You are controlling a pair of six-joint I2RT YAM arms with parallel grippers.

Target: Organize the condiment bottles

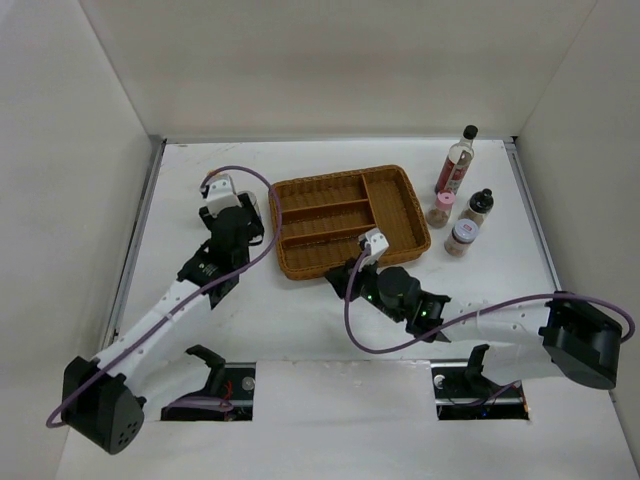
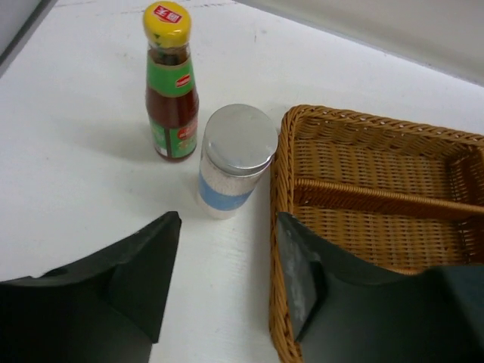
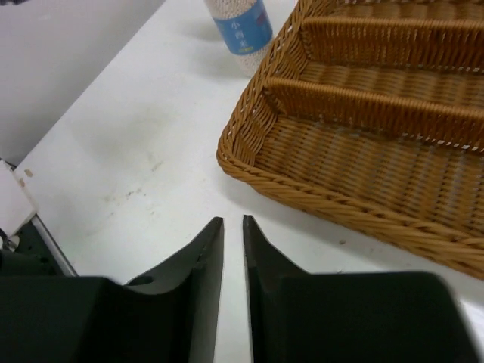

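In the left wrist view a red sauce bottle with a green label and yellow cap [image 2: 172, 83] stands next to a blue-labelled jar with a pale lid [image 2: 236, 160], just left of the wicker tray [image 2: 281, 227]. My left gripper [image 2: 228, 219] is open and empty, a little short of the jar. In the top view my left arm [image 1: 243, 222] hides both. Right of the tray [image 1: 281, 262] stand a tall clear black-capped bottle [image 1: 458, 160], a pink-lidded shaker [image 1: 440, 210], a black-capped shaker [image 1: 478, 207] and a red-labelled shaker [image 1: 461, 238]. My right gripper [image 3: 233, 221] is slightly open and empty near the tray's front left corner.
The tray's compartments hold nothing. The blue-labelled jar also shows in the right wrist view [image 3: 240, 30], past the tray's corner [image 3: 227, 155]. White walls close in the table on the left, the back and the right. Two openings are cut in the table's near edge.
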